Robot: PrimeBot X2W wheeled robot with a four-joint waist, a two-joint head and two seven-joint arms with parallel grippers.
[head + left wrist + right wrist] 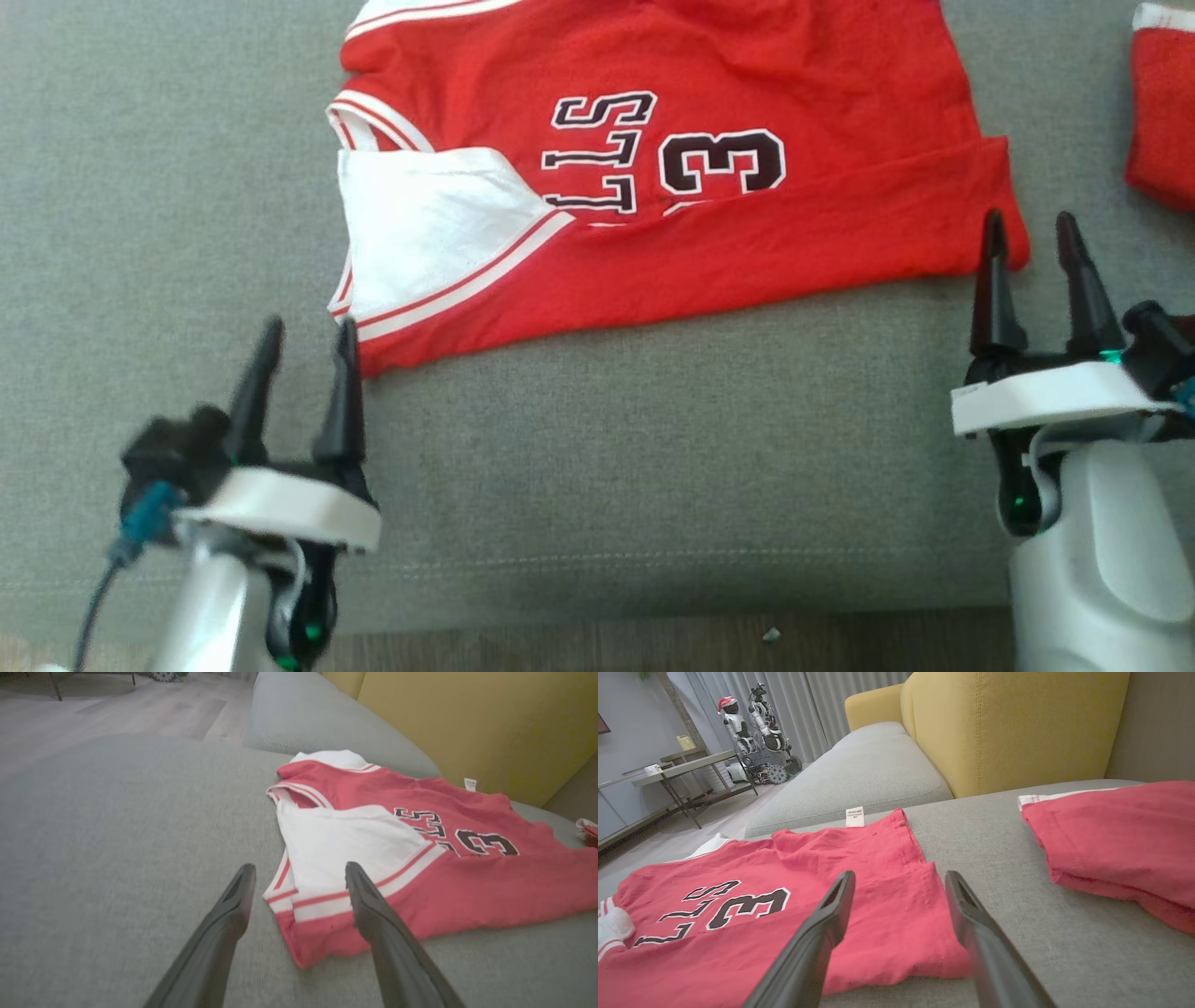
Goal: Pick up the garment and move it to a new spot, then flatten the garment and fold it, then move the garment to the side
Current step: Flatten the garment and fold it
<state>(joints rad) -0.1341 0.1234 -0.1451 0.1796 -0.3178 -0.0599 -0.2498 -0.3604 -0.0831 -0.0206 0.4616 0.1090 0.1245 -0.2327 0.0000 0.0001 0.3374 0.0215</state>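
Your left gripper [310,327] sits lower left in the head view, both dark fingers pointing up and spread apart, nothing pinched between them. Your right gripper [1030,219] is lower right, higher in the frame, same pose: fingers up, jaws wide, holding nothing. Pale left forearm [210,607] leans in from the bottom edge, tilted rightward; right forearm [1092,560] stands more upright. Each wrist view shows its own two fingers rising from the bottom edge, tips well apart.

My left gripper [311,327] and right gripper [1031,219]: tapered black fingers [991,299], white wrist plates [1046,397], grey forearms [1102,560], green lights [1018,504], teal plug [145,523].
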